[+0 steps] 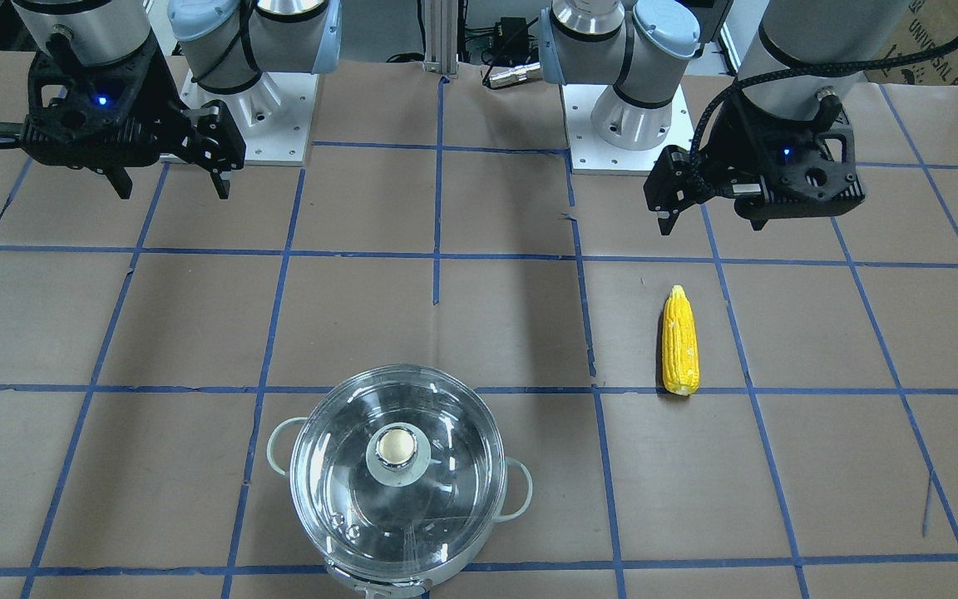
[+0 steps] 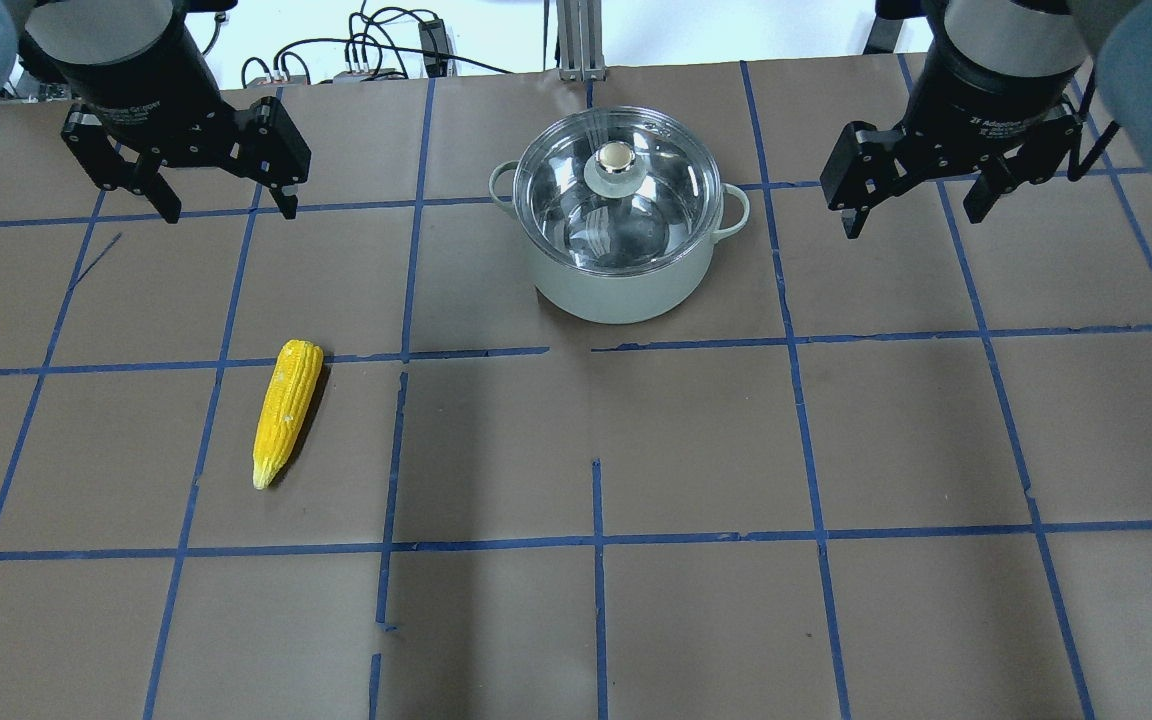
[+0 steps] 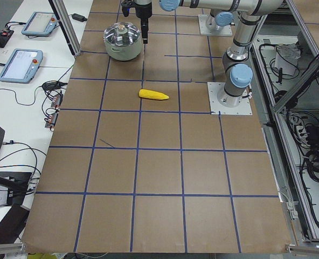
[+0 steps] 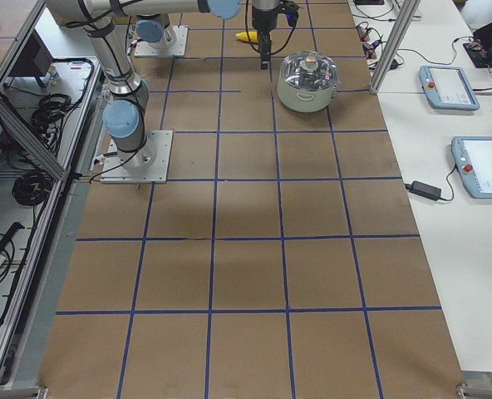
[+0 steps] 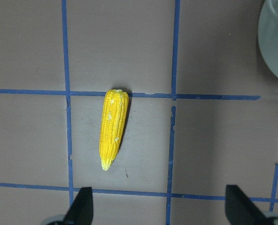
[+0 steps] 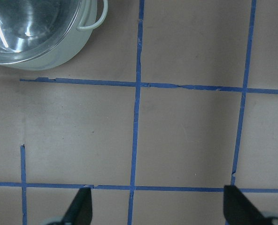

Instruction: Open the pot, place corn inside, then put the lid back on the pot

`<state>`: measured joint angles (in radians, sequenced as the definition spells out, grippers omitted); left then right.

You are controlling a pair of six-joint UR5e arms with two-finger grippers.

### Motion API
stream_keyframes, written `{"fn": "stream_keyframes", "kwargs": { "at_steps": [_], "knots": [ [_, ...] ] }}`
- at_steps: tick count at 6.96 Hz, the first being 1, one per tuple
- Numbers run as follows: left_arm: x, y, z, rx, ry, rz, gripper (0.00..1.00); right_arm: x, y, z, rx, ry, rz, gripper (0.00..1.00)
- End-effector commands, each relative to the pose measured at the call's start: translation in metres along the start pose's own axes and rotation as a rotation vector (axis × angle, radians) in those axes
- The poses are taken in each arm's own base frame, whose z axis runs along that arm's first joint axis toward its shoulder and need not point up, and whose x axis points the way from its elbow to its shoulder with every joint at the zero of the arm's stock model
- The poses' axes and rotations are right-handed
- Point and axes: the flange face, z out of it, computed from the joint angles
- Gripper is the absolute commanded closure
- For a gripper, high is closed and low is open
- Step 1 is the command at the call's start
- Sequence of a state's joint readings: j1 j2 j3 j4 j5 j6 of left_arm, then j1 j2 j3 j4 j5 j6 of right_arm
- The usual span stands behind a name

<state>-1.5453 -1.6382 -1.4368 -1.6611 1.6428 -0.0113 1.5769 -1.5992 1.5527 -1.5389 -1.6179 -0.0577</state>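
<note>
Pot (image 2: 626, 285) is sitting close to the far edge of the worktop (image 2: 696, 450), the one on the operators' side, roughly midway between my two arms. Its lid (image 2: 561, 205) is resting squarely on the rim, with the knob (image 2: 615, 156) pointing up. I am seeing nothing inside through the glass.

Corn (image 2: 286, 410) is lying flat nearer the worktop's left end, well apart from the pot, with its pointed tip aiming back toward the robot's edge.

I am holding both arms high. The left gripper (image 2: 229, 205) is hanging above bare paper on the robot's side of the corn, which is showing in its wrist view ahead of the fingers. The right gripper (image 2: 911, 215) is hanging on the pot's other side. Both are standing with fingers spread wide and carrying nothing.

So I am judging the task as not yet begun, with opening the pot as the step in hand. For that I am expecting to bring the right gripper over the knob, lower it with a finger on either side, close on it and lift straight up so the glass comes free of the rim. That is leaving the left arm free for the corn.
</note>
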Motion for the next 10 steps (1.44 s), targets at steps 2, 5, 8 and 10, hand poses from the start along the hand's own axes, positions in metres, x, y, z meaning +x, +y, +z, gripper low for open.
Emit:
{"fn": "stream_keyframes", "kwargs": {
  "at_steps": [2, 5, 8, 10],
  "knots": [
    [0.001, -0.001, 0.001, -0.001, 0.001, 0.000, 0.00, -0.001, -0.001, -0.001, 0.010, 0.001, 0.003, 0.03],
    [0.001, -0.001, 0.000, 0.002, 0.003, 0.000, 0.00, -0.004, -0.005, 0.001, 0.023, -0.006, 0.005, 0.03],
    [0.002, -0.003, 0.003, -0.005, 0.001, 0.002, 0.00, -0.052, -0.053, 0.021, 0.090, -0.005, -0.021, 0.02],
    [0.002, -0.003, 0.003, -0.005, 0.003, 0.003, 0.00, -0.105, -0.131, 0.037, 0.091, -0.003, -0.061, 0.02]
  ]
}}
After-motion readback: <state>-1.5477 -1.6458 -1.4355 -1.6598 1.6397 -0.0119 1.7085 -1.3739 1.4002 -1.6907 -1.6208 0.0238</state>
